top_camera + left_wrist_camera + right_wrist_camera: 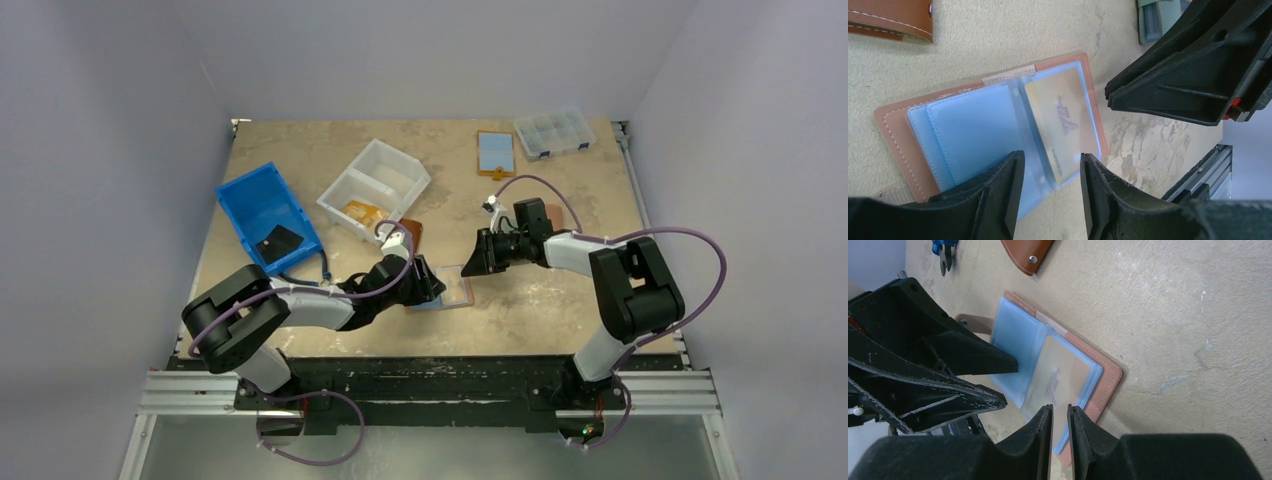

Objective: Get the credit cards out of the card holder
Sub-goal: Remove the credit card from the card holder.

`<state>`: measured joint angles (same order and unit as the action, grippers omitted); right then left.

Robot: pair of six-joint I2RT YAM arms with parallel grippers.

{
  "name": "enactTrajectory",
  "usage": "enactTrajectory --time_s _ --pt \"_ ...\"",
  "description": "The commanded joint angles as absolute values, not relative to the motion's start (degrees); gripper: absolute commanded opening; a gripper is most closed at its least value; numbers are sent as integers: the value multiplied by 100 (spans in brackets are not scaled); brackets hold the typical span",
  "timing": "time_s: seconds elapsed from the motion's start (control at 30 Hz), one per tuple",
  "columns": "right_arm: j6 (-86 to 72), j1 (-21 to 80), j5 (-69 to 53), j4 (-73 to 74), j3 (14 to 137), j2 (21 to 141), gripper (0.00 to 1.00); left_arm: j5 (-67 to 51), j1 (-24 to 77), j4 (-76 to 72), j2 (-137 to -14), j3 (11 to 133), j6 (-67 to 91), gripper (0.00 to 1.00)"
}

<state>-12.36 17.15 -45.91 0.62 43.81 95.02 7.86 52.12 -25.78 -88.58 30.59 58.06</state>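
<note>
I'm holding my part-open left fingers [1010, 175] over the open card holder [893, 125] on the table [560, 310], meaning to pin its sleeves [973, 132] so my nearly closed, empty right fingers [1044, 427] can slide the sleeved card [1060, 117] out.

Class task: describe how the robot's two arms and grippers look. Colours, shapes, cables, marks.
Both the left arm and right arm have white links between bulky black joints, with a purple cable looped along each. The left gripper and right gripper are matte black with tapered, wedge-shaped jaws, scuffed pale at the edges.
</note>
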Motion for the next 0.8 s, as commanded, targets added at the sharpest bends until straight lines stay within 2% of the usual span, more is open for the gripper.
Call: enactTrajectory --time_s 0.0,0.27,0.67,0.77 --pt "-1158 1757 -4544 191 4595 9543 26 721 5181 -2862 -9000 3293 5948 48" --pt "-1178 1877 -4526 344 4704 9813 23 754 5177 -2561 -9274 3537 6003 47" --pt "-1160 2062 -4436 495 4802 10107 29 619 5142 -2702 -9735 3525 6139 46" --pt "-1160 2079 -4394 573 4887 10261 27 493 5065 -3085 -9715 3299 6289 40"
